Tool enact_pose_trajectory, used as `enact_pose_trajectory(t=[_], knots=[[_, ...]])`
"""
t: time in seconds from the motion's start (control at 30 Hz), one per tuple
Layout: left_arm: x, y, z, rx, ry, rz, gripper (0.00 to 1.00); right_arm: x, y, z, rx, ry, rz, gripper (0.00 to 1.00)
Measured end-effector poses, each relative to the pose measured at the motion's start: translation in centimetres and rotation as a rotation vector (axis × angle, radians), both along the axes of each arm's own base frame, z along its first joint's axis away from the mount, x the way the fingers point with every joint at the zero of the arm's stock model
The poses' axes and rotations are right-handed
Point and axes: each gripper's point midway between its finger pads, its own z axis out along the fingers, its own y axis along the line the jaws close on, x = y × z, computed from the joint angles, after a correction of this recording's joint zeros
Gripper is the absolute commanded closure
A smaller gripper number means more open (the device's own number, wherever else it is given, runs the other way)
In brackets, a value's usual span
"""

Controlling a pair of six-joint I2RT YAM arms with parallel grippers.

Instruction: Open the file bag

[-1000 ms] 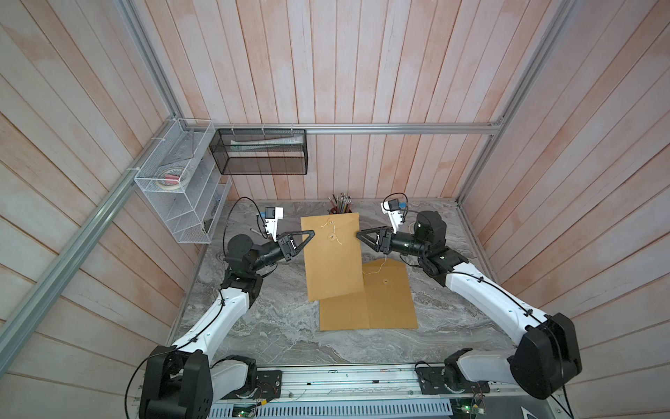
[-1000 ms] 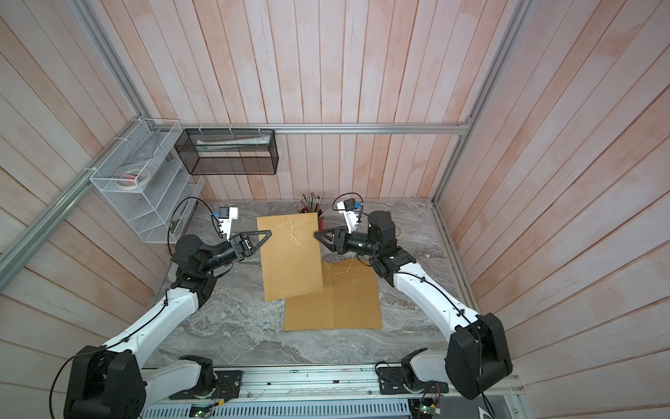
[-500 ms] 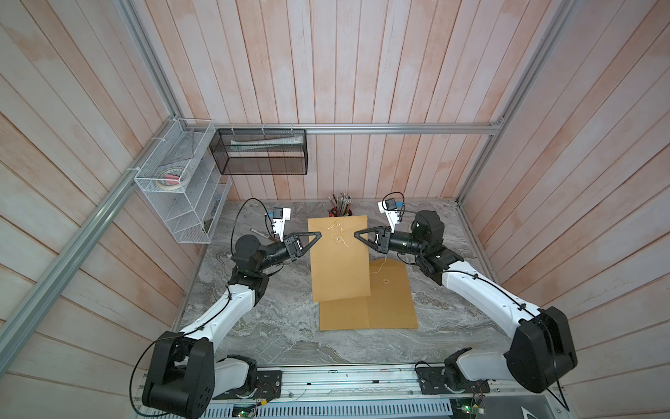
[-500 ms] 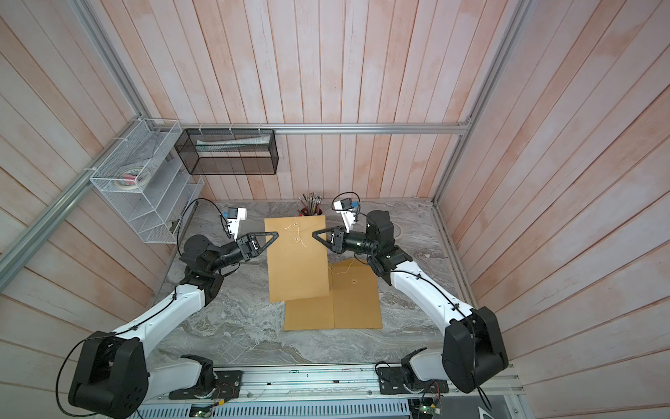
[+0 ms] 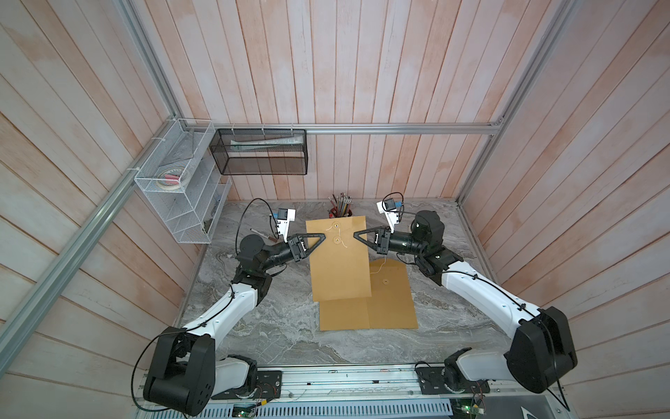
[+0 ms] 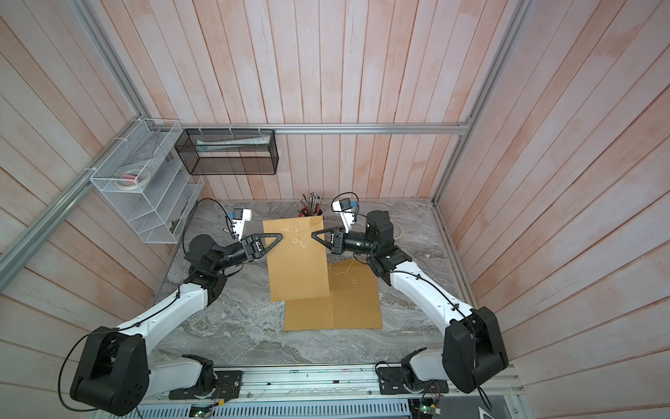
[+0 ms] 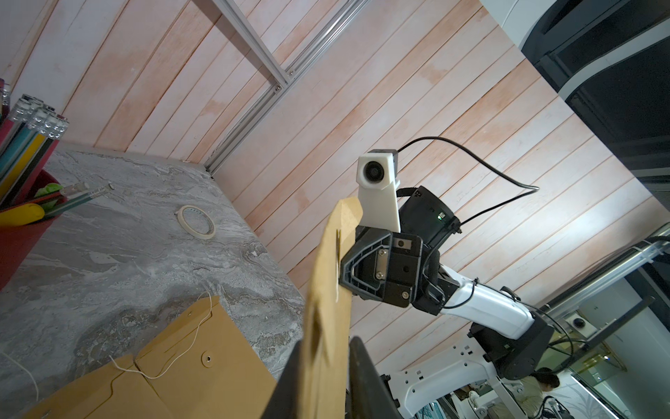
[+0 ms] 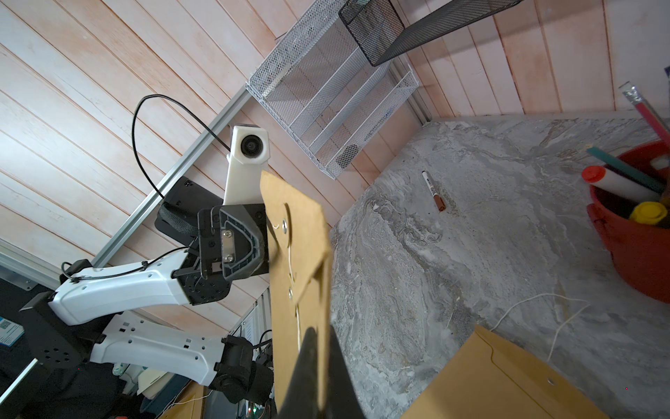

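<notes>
File bag (image 5: 339,261): flat tan kraft rectangle, round clasps (image 5: 336,225), possibly loose string (image 8: 290,259).

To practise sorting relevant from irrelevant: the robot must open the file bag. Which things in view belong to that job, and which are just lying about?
Job: raised file bag, its tie string, left hand, right hand.
Lying about: flat file bags, pencil pot, tape roll, marker pen, wire rack, mesh basket.
</notes>
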Motion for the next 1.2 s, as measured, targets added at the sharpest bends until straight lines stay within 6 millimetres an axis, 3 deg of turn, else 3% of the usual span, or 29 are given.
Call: enact_pose_trajectory(t=[0.1,0.23,0.43,0.67,0.93,1.2], knots=[[-0.1,-0.2,0.1,0.001,-0.003,-0.006,1.00,0.0,0.0,0.1,0.004,-0.005,0.002,1.00],[-0.1,-0.2,0.1,0.001,-0.008,-0.006,1.00,-0.1,0.1,0.3,0.008,-0.005,0.006,0.98],[-0.1,-0.2,0.2,0.003,-0.010,-0.003,1.00,0.1,-0.1,0.1,0.001,-0.006,-0.009,0.80],[0.2,0.1,0.8,0.030,-0.029,0.038,1.00,0.1,-1.8,-0.1,-0.081,-0.032,-0.128,0.73],[1.3,0.8,1.3,0.097,-0.039,0.123,1.00,-0.3,-4.0,-0.6,-0.228,-0.083,-0.273,0.77],[2.2,1.2,0.2,0.153,0.008,0.168,1.00,-1.0,-0.9,0.2,-0.354,-0.185,-0.278,0.84]])
